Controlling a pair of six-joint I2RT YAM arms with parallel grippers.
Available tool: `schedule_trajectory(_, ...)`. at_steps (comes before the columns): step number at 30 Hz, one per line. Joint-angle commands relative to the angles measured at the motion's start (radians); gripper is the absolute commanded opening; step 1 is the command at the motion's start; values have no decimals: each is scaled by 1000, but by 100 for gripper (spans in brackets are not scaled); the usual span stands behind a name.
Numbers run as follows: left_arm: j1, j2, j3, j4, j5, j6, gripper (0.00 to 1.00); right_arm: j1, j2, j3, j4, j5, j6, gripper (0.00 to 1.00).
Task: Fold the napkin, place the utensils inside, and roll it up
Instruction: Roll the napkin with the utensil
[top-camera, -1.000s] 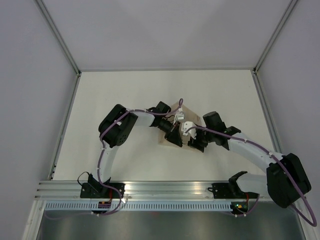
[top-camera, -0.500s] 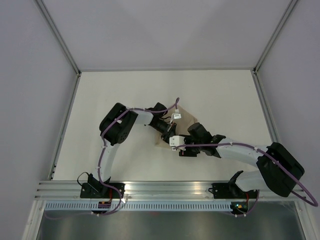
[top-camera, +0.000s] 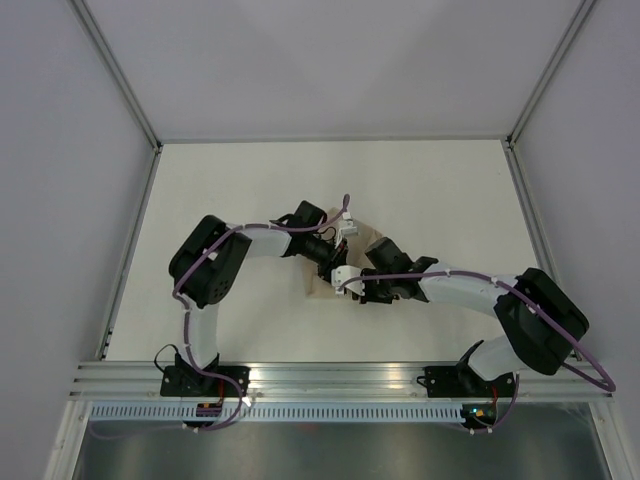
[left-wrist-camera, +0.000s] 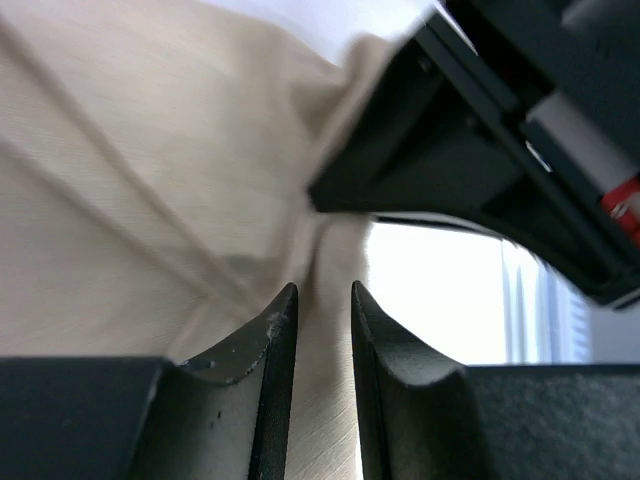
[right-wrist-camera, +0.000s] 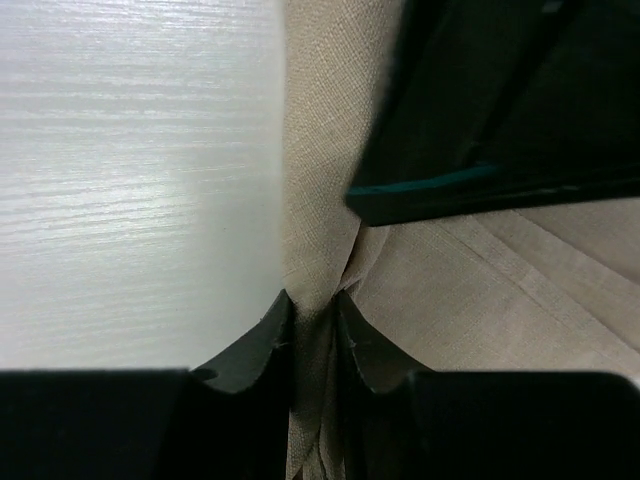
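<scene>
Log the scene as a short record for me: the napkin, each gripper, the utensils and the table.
napkin: beige cloth, creased, edge gathered into a raised fold
right gripper: shut on that pinched fold
left gripper: jaws narrowly apart with napkin cloth between them; grip unclear
utensils: not visible in any view
table: pale, faintly grained surface under the napkin

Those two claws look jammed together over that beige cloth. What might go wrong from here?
1. The right claw pinches only a thin ridge of the napkin at its fingertips; the cloth may slip out when pulled.
2. The left claw sits right beside it at the same fold, so the two may knock together.
3. Tugging there may bunch the napkin rather than fold it flat.
</scene>
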Motion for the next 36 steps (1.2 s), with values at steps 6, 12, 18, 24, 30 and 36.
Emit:
schedule_trajectory(6, 5, -215, -55, 316, -572, -169, 32, -39, 128, 174, -336, -157, 94, 9)
schedule_trajectory(12, 8, -376, -196, 520, -868, -281, 35, -114, 248, 292, -505, -312, 60, 9)
schedule_trajectory(18, 8, -533, -265, 574, -999, -300, 39, -171, 452, 471, -698, -421, -20, 9)
schedule_trajectory(24, -4, -697, -391, 700, -1010, -269, 42, -209, 683, 686, -889, -480, -67, 9)
schedule_trajectory(30, -126, -816, -495, 728, -1066, -110, 43, -242, 875, 878, -1036, -536, -133, 9)
schedule_trajectory(36, -341, -846, -563, 659, -1214, 137, 45, -266, 978, 979, -1074, -526, -156, 9)
